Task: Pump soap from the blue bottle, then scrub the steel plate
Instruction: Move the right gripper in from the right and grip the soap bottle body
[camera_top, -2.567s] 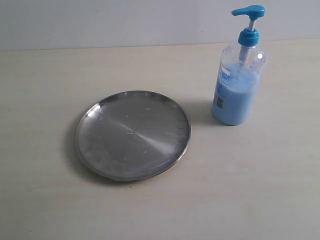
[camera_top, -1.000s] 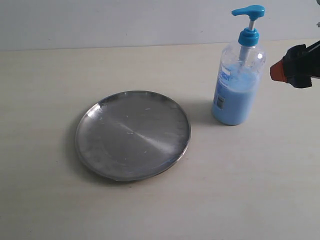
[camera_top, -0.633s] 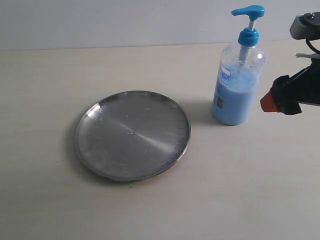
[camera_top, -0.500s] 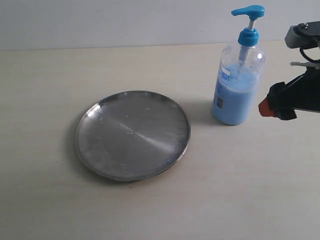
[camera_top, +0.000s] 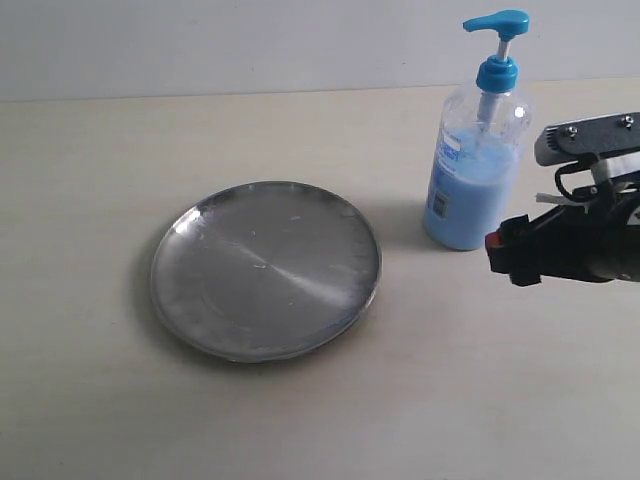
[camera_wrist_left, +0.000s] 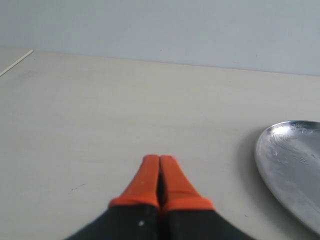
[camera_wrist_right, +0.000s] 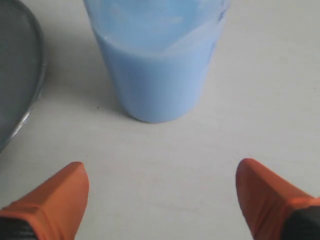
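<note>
Now the right hand (camera_wrist_right: 162, 175) is hovering wide open and empty, low over the counter (camera_top: 300, 420) just short of the blue bottle (camera_top: 470, 190), which is standing near the steel plate (camera_top: 266, 268), so I'd be centring both fingers on its body before closing, to avoid tipping it.

Bright, even, diffuse light in all views. The steel plate (camera_top: 265, 270) carries soft streaked glare and throws a faint shadow leftward on the tabletop (camera_top: 100, 400); the blue bottle (camera_top: 475, 170) shadows it likewise. In the right wrist view the near bottle and jaws look slightly soft.
</note>
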